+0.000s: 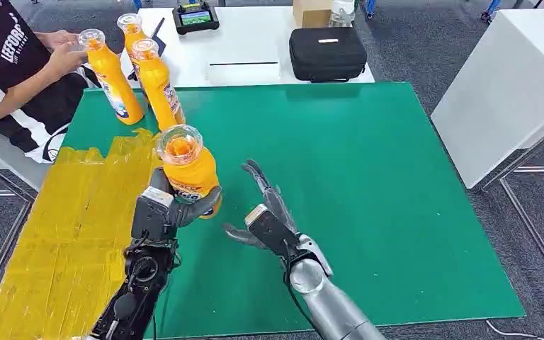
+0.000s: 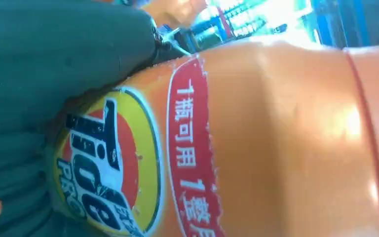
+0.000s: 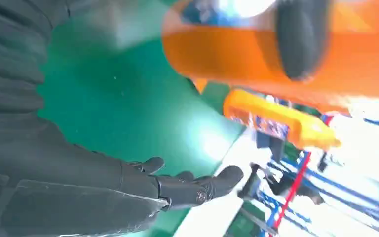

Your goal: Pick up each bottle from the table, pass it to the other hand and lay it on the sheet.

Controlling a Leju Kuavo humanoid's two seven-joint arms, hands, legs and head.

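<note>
Upright orange bottle (image 1: 190, 168) in left robot hand (image 1: 163, 209) above green sheet (image 1: 368, 184)

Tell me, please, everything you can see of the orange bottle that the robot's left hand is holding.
The orange bottle looks like glossy plastic, with a clear cap that shows orange inside. Its label has a yellow and red round logo with dark lettering, beside a red band of white characters, seen close in the left wrist view. It stands roughly upright, lifted above the green mat. The left hand grips its lower body, fingers wrapped around it. The right hand, fingers spread, is near it without touching.
</note>
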